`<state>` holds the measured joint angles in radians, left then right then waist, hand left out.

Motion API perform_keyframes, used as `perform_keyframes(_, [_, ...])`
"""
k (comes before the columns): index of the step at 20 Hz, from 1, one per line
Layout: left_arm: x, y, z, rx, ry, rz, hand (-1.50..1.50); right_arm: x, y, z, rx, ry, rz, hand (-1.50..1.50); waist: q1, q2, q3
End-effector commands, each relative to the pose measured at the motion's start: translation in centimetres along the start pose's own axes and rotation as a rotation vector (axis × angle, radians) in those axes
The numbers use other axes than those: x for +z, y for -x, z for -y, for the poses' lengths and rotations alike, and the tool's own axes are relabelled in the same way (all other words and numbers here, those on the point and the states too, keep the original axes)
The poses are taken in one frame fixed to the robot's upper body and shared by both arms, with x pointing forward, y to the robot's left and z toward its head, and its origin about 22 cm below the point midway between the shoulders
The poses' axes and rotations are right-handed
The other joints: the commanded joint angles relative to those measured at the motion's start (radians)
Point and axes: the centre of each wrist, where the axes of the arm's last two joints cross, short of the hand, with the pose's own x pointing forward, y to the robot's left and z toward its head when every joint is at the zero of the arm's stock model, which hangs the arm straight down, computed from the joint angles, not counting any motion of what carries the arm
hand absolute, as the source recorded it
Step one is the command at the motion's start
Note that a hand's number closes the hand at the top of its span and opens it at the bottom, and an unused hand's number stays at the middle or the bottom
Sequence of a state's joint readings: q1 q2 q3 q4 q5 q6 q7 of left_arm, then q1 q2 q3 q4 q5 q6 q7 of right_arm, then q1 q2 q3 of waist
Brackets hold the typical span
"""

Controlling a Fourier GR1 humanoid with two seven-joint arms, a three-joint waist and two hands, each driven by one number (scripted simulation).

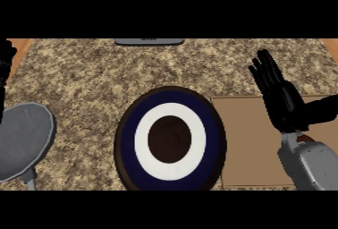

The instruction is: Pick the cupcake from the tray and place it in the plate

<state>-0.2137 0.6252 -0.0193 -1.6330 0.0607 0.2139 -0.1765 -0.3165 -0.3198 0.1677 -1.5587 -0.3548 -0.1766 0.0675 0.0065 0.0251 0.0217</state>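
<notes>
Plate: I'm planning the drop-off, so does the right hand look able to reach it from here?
Probably yes. The right hand is open above the tray, which lies right beside the plate; nothing stands between them.

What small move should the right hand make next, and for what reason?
Probably draw the right hand back toward the small reddish bit showing at its wrist, perhaps the cupcake. The hand is open, fingers up, over the brown tray, holding nothing, and the plate has nothing on it.
</notes>
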Motion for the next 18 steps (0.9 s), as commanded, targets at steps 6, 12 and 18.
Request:
perform_keyframes(6, [9.6, 6.8, 1.3, -0.038, 0.029, -0.466, 0.0, 2.1, -3.0, 7.2, -0.509, 0.07, 0.128, -1.5, -0.033, -0.029, -0.019])
perform_keyframes(12, [12.9, 6.8, 3.5, 0.016, 0.074, -0.531, 0.0, 9.6, -0.8, 11.7, -0.13, 0.567, 0.264, -1.5, -0.047, -0.036, -0.021])
perform_keyframes(18, [14.4, 7.4, 2.9, 0.028, 0.096, -0.51, 0.0, 17.2, -1.8, 11.3, -0.121, 0.515, 0.306, -1.5, -0.019, -0.029, -0.022])
